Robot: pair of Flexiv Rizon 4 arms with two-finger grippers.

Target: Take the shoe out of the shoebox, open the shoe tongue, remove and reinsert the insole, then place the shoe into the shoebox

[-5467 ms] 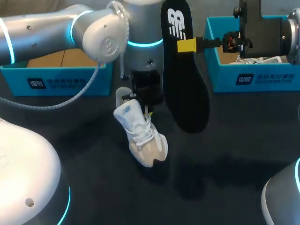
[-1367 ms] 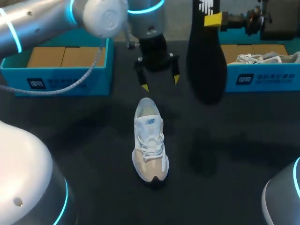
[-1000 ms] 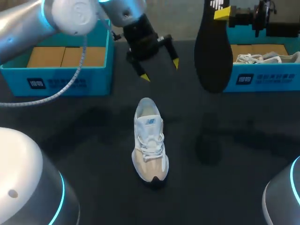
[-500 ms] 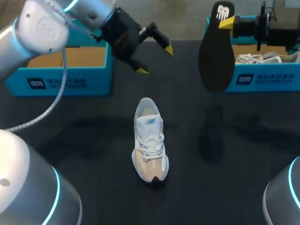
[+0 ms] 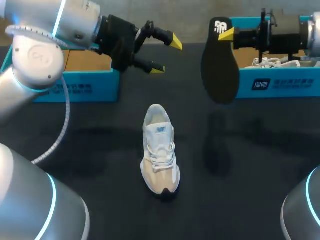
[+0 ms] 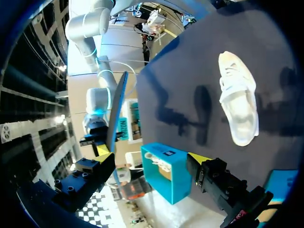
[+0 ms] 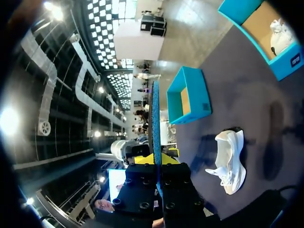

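The shoe point(image 5: 159, 150) stands in the middle of the table point(image 5: 260, 150), toe toward the near edge. The right gripper point(image 5: 226, 34) pinches the insole point(image 5: 220, 67) by its upper end, hanging it above the table. The left gripper point(image 5: 166, 56) is spread, empty. A second hold looks next: bring the left gripper to the insole, then grip it alongside the right one.

There are two open turquoise cardboard boxes, the left shoebox point(image 5: 75, 89) and the right shoebox point(image 5: 290, 85). There are two white lace-up trainers: the centre shoe point(image 5: 160, 150) on the dark surface point(image 5: 100, 150), and the second shoe point(image 5: 269, 63) inside the right shoebox. There is one flat black insole point(image 5: 220, 70).
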